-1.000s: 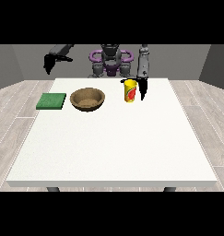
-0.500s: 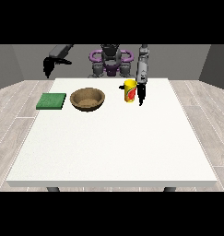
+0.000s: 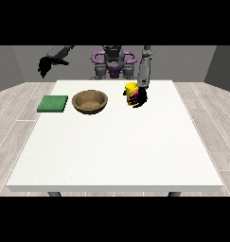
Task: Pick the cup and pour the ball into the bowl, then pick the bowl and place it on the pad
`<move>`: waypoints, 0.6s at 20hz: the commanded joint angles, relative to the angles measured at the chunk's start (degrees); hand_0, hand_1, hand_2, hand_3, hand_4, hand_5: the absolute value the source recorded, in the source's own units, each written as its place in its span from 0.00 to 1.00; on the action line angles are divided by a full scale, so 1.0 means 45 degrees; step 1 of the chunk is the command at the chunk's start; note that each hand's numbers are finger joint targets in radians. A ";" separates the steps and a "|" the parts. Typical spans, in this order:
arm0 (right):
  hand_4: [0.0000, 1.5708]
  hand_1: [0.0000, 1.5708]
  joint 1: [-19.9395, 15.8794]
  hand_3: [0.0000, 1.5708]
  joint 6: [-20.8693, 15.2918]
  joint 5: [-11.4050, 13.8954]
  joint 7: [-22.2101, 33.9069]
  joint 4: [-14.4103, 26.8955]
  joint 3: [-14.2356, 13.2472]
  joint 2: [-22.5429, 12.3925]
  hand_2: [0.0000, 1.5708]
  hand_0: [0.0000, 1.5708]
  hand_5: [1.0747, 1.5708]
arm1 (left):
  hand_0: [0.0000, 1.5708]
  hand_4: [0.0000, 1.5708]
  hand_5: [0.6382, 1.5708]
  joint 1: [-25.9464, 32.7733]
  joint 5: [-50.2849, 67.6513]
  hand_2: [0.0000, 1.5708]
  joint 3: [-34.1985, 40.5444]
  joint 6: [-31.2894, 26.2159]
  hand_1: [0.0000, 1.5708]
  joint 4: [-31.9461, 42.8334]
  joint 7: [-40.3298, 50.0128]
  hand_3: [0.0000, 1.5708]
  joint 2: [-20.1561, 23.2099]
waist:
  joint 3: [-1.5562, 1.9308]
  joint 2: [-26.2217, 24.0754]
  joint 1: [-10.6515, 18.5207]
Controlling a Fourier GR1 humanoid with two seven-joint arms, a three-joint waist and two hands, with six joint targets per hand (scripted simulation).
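Near the far edge of the worktop: a yellow cup (image 3: 131, 91) stands upright, right of centre, with the black hand at the view's right (image 3: 139, 98) against its side.
Hand on the cup: dark fingers overlap the cup's lower right part; whether they are curled round it or only lie against it cannot be told.
Other hand: the hand at the view's left (image 3: 44, 66) hangs in the air beyond the worktop's far left corner, well apart from everything; its finger position cannot be made out either.
Bowl: a brown bowl (image 3: 90, 101) sits left of the cup, near but not touching it, mouth up.
Pad: a flat green pad (image 3: 53, 103) lies close to the worktop's left edge, just beside the bowl.
Ball: not visible; presumably inside the cup, hidden by its wall.
Worktop: the white worktop (image 3: 116, 151) stretches bare towards the near edge.
Stage: judging by the layout, the cup is being taken and nothing has been poured; the bowl is off the pad.
Handling: the cup looks small, stiff and light, probably smooth-sided, so it could slip or tip if taken too high; a hold round the middle of its wall seems safest.
Pour: the bowl's wide mouth suits a slow tilt over its centre, since a light ball could bounce out.
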 commanded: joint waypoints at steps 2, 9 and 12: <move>0.00 0.00 0.0248 0.00 0.0144 -0.0282 0.0357 0.0340 -0.0382 -0.0276 0.00 0.00 1.00 | 0.84 0.95 0.65 0.0302 -0.0741 1.00 -0.0525 0.1289 0.84 0.0839 0.0466 1.00 -0.0459 | -0.0258 -0.0696 -0.0002; 0.00 0.00 0.0647 0.00 0.0252 0.0092 0.0547 0.2173 -0.0495 -0.0490 0.00 0.00 1.00 | 0.90 1.00 0.74 -0.1093 -0.3190 1.00 -0.2021 0.1528 0.90 0.0448 0.4825 1.00 0.2576 | -0.0188 -0.3143 0.1303; 0.00 0.00 0.0616 0.00 0.0538 -0.0149 0.0768 0.2425 -0.0606 -0.0679 0.00 0.00 1.00 | 0.92 1.00 0.70 -0.2294 -0.3828 1.00 -0.2161 0.0880 0.92 0.0805 0.6726 1.00 0.4058 | -0.0212 -0.3367 0.1079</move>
